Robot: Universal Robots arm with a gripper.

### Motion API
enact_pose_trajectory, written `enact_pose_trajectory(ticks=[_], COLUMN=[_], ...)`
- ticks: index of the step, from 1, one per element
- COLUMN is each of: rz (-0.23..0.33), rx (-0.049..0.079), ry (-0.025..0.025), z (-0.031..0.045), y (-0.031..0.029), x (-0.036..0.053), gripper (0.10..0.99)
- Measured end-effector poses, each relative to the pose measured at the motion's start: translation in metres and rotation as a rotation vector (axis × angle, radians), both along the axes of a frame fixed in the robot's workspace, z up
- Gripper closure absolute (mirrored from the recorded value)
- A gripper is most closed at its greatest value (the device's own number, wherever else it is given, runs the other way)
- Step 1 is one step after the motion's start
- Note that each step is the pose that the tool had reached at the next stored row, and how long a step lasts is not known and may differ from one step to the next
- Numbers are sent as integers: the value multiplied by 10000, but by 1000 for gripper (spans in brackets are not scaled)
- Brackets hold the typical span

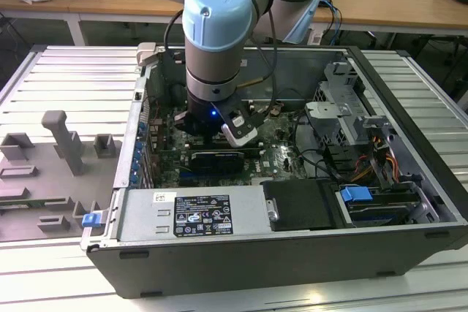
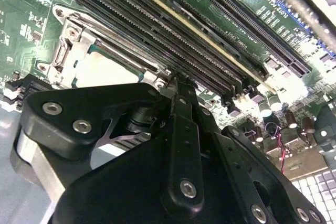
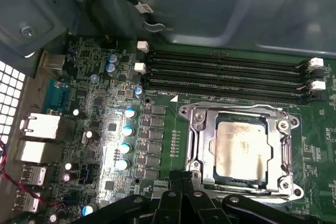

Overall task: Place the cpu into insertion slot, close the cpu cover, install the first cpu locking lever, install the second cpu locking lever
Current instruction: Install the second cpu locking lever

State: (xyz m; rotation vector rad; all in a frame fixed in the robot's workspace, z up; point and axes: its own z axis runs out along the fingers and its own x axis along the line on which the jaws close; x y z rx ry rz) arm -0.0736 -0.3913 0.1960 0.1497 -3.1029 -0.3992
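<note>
- Hovering low inside the open computer case (image 1: 409, 180), the tool (image 3: 184, 179) sits at the edge of the insertion slot (image 3: 195, 145); its fingers look pressed together at the tips with nothing between them.
- In the first wrist view the cpu (image 3: 242, 148) lies seated in the slot with the cpu cover (image 3: 286, 148) down around it, its pale metal top showing through the window.
- By my judgement the chip is light, stiff and fragile, best held by its edges only; the cover is thin springy metal, and any thin wire lever will be slippery under the fingertips.
- That view gives the whole socket from above, with the memory slots (image 3: 226, 74) beside it.
- In the second wrist view the fingertips (image 2: 176, 85) meet close to the socket corner.
- From the exterior view, the arm (image 1: 212, 42) reaches down into the case, which rests on a ribbed worktop (image 1: 66, 78).
</note>
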Motion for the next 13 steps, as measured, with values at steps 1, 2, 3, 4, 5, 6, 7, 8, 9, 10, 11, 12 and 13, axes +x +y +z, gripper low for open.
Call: enact_pose_trajectory(ticks=[1, 2, 3, 4, 5, 6, 7, 8, 9, 10, 11, 12, 13], rz=[1, 0, 0, 0, -1, 0, 0, -1, 0, 0, 0, 0, 0], rx=[1, 6, 9, 9, 8, 8, 8, 7, 7, 6, 8, 10, 9], ry=[0, -2, -4, -4, -4, -4, -3, -3, -4, -5, -10, -11, -11], z=[0, 2, 27, 63, 93, 111, 119, 127, 139, 160, 171, 171, 171], y=[0, 0, 1, 1, 1, 2, 2, 2, 2, 2, 2, 2, 2], x=[-1, -4, -6, -7, -9, -8, -8, -9, -9, -9, -10, -11, -11], gripper=[980, 980, 980, 980, 980, 980, 980, 980, 980, 980, 980, 980, 980])
